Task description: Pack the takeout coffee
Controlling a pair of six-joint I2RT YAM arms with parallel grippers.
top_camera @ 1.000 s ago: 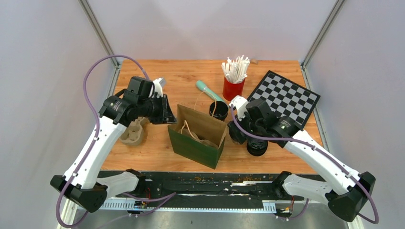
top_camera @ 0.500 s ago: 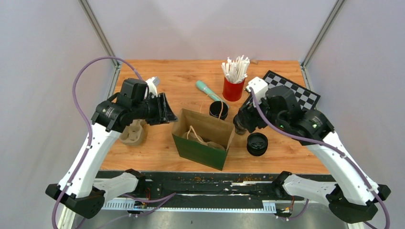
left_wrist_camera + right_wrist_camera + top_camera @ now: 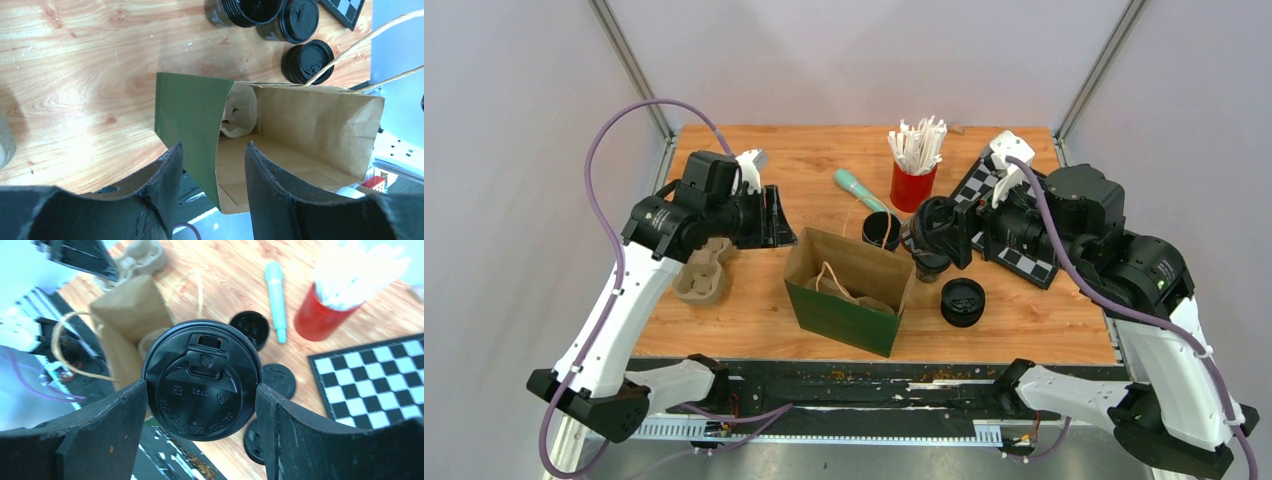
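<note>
setting: grey-walled booth, wooden tabletop (image 3: 824, 160).
right claw (image 3: 200, 390): clenched on the lidded coffee cup (image 3: 200, 375), tipped well over, lid facing back toward the claw.
paper bag (image 3: 839, 310): mouth open, just below-left of that claw.
left claw (image 3: 213, 150): released, empty, bag wall just ahead.
obstacles: rope handles (image 3: 824, 275) standing up above the bag's mouth; loose lid (image 3: 963, 301) nearby.

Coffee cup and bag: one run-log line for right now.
left gripper: open, clear of paper bag | right gripper: holds lidded cup, raised beside bag | bag: upright, open
</note>
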